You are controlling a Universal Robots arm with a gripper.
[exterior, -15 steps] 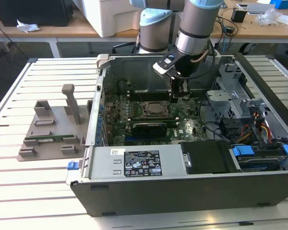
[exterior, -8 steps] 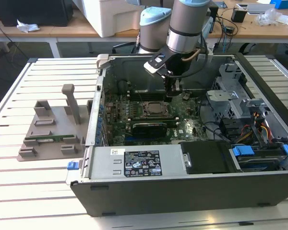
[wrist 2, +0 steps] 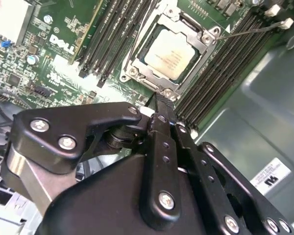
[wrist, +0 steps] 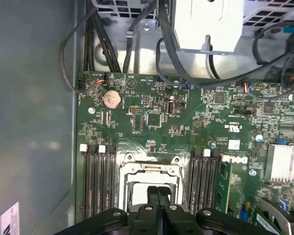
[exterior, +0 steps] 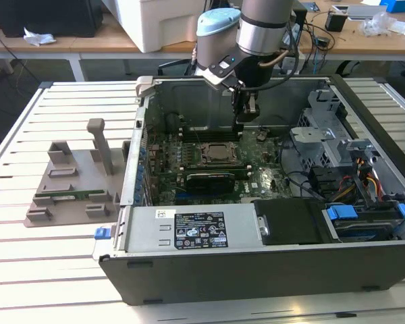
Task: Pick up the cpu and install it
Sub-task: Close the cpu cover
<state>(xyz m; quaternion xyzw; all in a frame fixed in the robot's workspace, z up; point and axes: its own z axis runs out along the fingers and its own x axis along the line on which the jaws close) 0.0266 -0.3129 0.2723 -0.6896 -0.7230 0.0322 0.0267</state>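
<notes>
cpu (wrist 2: pixel 171 54) sat in socket (wrist 2: pixel 138 51), silvery top up | gripper (wrist 2: pixel 159 100) closed on nothing, near socket's edge | first wrist view: fingers (wrist: pixel 151 194) covered part of socket

One of each
One computer case (exterior: pixel 256 270), one motherboard (wrist: pixel 196 125), one cpu (wrist 2: pixel 170 58), one gripper (exterior: pixel 246 121), one coin battery (wrist: pixel 111 99), one grey holder (exterior: pixel 71 185).

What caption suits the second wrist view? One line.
The cpu sits in the motherboard socket, with the gripper, jaws shut, hanging near the socket's edge.
</notes>
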